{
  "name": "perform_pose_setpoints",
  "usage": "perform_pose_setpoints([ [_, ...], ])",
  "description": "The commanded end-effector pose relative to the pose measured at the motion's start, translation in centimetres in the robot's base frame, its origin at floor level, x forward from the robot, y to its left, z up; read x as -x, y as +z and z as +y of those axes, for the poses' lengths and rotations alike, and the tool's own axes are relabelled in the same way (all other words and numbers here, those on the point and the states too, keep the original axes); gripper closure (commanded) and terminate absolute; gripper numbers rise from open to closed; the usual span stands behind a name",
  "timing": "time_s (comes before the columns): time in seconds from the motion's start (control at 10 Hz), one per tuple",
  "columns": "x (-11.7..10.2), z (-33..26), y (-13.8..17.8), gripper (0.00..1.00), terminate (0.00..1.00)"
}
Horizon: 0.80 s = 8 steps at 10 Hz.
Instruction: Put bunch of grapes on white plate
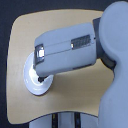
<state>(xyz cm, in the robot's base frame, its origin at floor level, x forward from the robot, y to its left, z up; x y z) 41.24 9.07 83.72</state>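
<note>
Grapes hidden; white plate on tan table; hand's grip cannot be told.

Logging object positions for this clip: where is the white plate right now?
In the exterior view, the white plate sits at the wooden table's left edge, partly covered by the robot arm.

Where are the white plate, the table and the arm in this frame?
white plate (pixel 31 86): exterior view, bare lower-left rim.
wooden table (pixel 70 97): exterior view, bare top, right of the plate.
robot arm (pixel 65 50): exterior view, grey forearm shell over the plate.
</note>
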Motion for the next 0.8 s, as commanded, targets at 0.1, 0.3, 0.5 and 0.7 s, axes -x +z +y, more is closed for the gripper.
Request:
perform_pose_setpoints([
  [0.1, 0.7, 8.4, -5.5, 1.00, 0.00],
  [0.3, 0.9, 8.8, -6.6, 1.00, 0.00],
  [0.5, 0.9, 8.7, -7.5, 1.00, 0.00],
  [0.7, 0.5, 7.9, -8.3, 1.00, 0.00],
])
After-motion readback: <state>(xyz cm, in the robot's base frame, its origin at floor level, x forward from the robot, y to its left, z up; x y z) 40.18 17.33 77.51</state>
